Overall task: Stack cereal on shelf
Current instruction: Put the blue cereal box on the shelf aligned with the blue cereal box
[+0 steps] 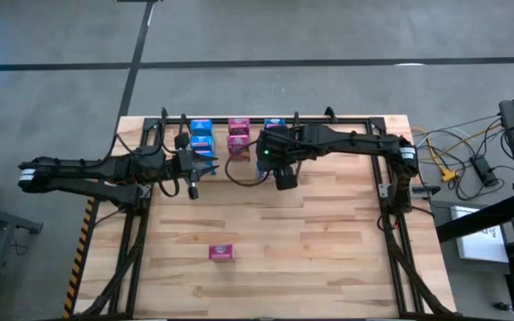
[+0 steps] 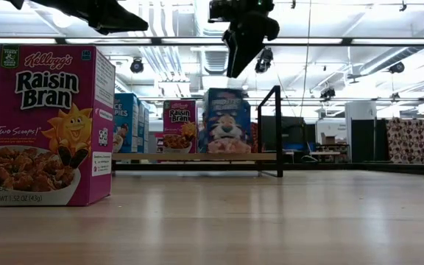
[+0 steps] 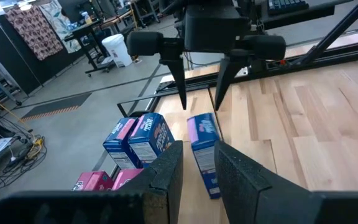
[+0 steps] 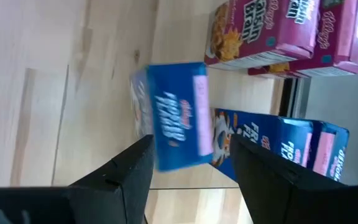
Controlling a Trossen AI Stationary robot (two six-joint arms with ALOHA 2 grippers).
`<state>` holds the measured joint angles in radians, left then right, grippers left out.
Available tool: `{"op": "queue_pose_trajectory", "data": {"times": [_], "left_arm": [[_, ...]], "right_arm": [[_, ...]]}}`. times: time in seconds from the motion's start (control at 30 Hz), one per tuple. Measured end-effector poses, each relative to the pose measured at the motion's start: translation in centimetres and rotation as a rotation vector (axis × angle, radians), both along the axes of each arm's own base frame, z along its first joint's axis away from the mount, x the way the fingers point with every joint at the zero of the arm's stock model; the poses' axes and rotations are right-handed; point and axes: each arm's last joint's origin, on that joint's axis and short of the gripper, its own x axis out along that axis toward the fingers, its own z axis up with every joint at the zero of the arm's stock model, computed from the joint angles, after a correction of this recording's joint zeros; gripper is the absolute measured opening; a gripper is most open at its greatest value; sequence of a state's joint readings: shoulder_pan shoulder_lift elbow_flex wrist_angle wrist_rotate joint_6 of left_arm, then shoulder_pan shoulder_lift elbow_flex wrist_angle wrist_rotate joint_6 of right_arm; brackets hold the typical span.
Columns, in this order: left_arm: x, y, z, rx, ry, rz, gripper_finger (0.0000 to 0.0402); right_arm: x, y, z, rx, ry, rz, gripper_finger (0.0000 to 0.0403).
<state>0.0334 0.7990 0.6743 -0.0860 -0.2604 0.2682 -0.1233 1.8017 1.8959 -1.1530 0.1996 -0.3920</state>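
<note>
High view: both arms reach over the far edge of the table [image 1: 328, 241], where the shelf [image 1: 346, 121] runs along the back. On it the cereal sits in 3 groups: blue boxes [image 1: 201, 135] on the left, pink boxes [image 1: 237, 138] in the middle, a blue box [image 1: 273, 125] on the right. The right gripper [image 1: 284, 178] hangs just in front of that right-hand box, nearer to it than the left gripper [image 1: 193, 169], which hangs in front of the left blue boxes. 1 pink box [image 1: 221, 253] stands alone, well apart, near the front of the table.

Low view: the lone pink box [image 2: 50, 125] stands upright close by. The right gripper [image 2: 241, 51] hangs above the shelf, over the blue box [image 2: 225, 121], clear of it.

Left wrist view: the left gripper [image 3: 194, 174] has its fingers slightly apart with nothing between them. Beyond, the right gripper [image 3: 201, 87] points straight down, fingers open and empty, just above the blue box [image 3: 204, 149].

Right wrist view: the right gripper [image 4: 191, 168] looks down on the blue box [image 4: 176, 115], which lies straight ahead between the spread fingers, untouched, its long axis running along the gap. Pink boxes [image 4: 278, 31] stand beside it. A grasp here would likely need a straight descent.
</note>
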Motion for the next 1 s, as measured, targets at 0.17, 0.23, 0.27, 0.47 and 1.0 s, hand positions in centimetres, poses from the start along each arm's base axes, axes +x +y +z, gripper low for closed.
{"op": "queue_pose_trajectory", "data": {"times": [0.17, 0.23, 0.27, 0.47, 1.0], "left_arm": [[0.0, 0.0, 0.0, 0.0, 0.0, 0.0, 0.0075], [0.0, 0.0, 0.0, 0.0, 0.001, 0.0, 0.0075], [0.0, 0.0, 0.0, 0.0, 0.001, 0.0, 0.0075], [0.0, 0.0, 0.0, 0.0, 0.002, 0.0, 0.0075], [0.0, 0.0, 0.0, 0.011, 0.006, -0.002, 0.0075]], "right_arm": [[0.3, 0.0, 0.0, 0.013, -0.021, 0.007, 0.0198], [0.3, 0.1, 0.0, 0.023, -0.028, 0.005, 0.0198], [0.4, 0.1, 0.0, 0.044, -0.037, 0.012, 0.0198], [0.8, 0.4, 0.0, 0.157, -0.082, 0.076, 0.0198], [2.1, -2.3, -2.8, 0.141, -0.023, 0.037, 0.025]]}}
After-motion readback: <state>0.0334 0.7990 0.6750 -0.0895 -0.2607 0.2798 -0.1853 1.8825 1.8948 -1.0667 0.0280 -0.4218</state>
